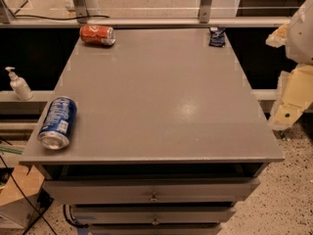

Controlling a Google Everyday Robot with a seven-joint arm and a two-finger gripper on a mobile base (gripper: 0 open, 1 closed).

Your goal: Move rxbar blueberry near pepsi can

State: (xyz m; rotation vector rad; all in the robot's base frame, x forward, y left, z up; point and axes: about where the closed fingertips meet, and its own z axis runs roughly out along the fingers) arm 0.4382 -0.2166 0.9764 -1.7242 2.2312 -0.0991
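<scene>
Grey and matte, the surface (161,106) tops a drawer cabinet with a railing behind it. Just left of the blue aluminium pepsi can (57,122), on a lower ledge, stands a white plastic pump bottle (18,84). The pepsi can itself lies on its side at the front left corner, silver end facing front. Well behind the pepsi can, at the back edge, a red-orange soda can (98,35) lies on its side too. Diagonally across from the pepsi can, at the back right corner, sits the rxbar blueberry (217,36), a small, flat, dark-blue crinkly foil wrapper with white markings. The robot's cream-coloured gripper (292,99) hangs off the right side, well away from the pepsi can and touching nothing. It is fully open.

The bar lies untouched, so I'd say the reach comes first. Come down from above, pinch across the bar's narrow width and lift it clear. Then set it beside the pepsi can without nudging it, since a can on its side may roll.
</scene>
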